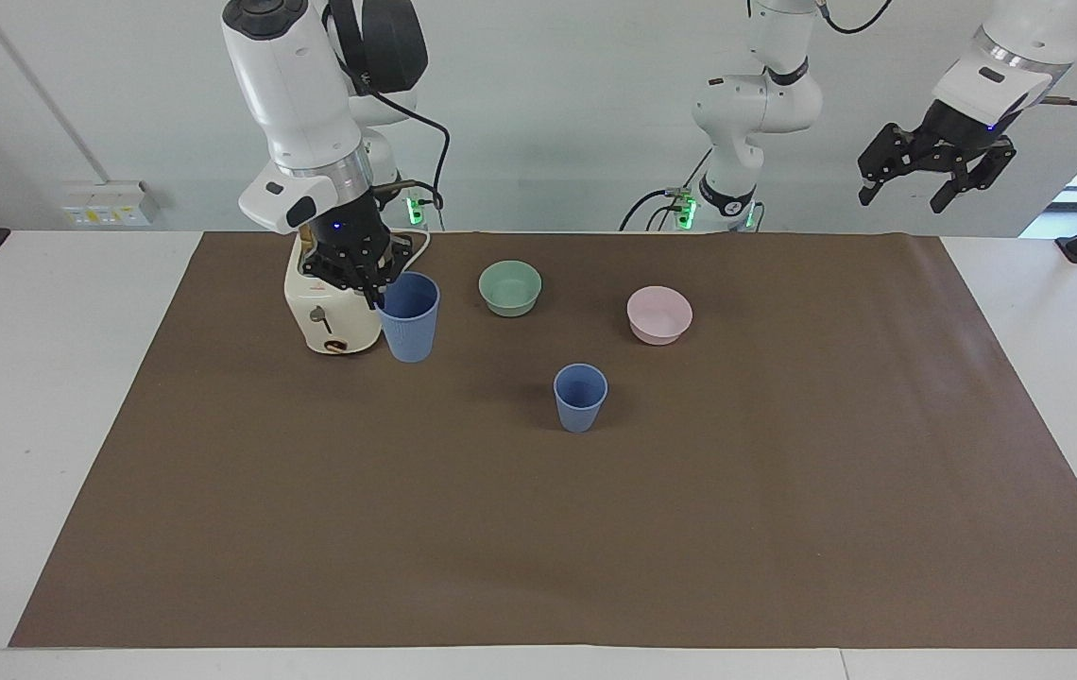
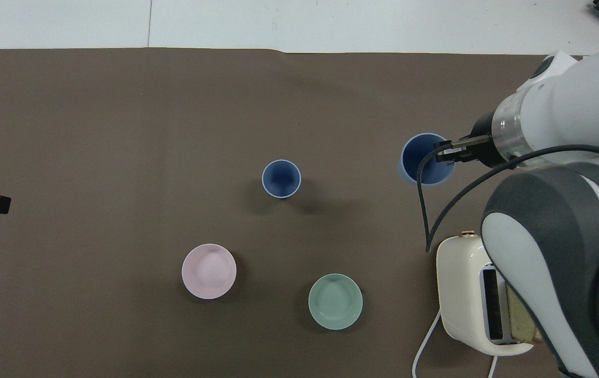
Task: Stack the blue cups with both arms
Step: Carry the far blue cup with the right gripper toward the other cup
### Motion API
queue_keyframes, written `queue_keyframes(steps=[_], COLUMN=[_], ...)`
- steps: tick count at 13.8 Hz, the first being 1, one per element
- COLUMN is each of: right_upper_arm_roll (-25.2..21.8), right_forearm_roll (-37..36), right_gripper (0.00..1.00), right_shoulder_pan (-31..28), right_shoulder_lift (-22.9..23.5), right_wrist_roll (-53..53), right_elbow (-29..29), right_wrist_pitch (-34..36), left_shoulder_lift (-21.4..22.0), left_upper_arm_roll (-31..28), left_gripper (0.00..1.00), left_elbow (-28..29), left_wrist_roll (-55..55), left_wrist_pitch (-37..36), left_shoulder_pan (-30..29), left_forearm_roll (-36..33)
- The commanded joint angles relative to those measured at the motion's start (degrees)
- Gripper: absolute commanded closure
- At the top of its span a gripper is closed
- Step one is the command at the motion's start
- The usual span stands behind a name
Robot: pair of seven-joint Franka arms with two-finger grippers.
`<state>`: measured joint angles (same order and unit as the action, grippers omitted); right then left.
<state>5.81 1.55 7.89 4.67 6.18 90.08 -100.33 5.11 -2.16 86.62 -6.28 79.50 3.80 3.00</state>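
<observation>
Facing view shows the right end effector [image 1: 370, 295] clamped on the rim of one blue cup [image 1: 408, 317], lifted just beside the cream toaster [image 1: 331, 312] at the right arm's end of the worktop [image 1: 538, 529]. The other blue cup [image 1: 580, 398] stands upright in the middle, farther from the robots than the green bowl [image 1: 510, 287] and the pink bowl [image 1: 659, 314]. The left end effector [image 1: 933, 165] waits high over its own end, fingers apart. To do the carry well, I would keep the held cup upright, bring it exactly over the standing cup's mouth, then lower slowly, because a rim grip lets the cup swing.
</observation>
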Motion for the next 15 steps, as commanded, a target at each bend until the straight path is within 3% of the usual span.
queue_keyframes(steps=[1,15], right_upper_arm_roll=[0.25,0.34], right_forearm_roll=[0.91,0.74], right_gripper=[1.00,1.00], right_shoulder_pan=[-0.24,0.20], right_shoulder_lift=[-0.01,-0.10], right_wrist_roll=[0.59,0.24], right_elbow=[-0.60,-0.60], right_wrist_pitch=[2.06,2.86], left_shoulder_lift=[0.95,0.95], left_upper_arm_roll=[0.40,0.40], left_gripper=[0.00,0.00], left_elbow=[0.83,0.83], left_wrist_roll=[-0.49,-0.49], left_wrist_pitch=[-0.48,-0.48], left_shoulder_pan=[-0.64,-0.64], left_forearm_roll=[-0.45,-0.45])
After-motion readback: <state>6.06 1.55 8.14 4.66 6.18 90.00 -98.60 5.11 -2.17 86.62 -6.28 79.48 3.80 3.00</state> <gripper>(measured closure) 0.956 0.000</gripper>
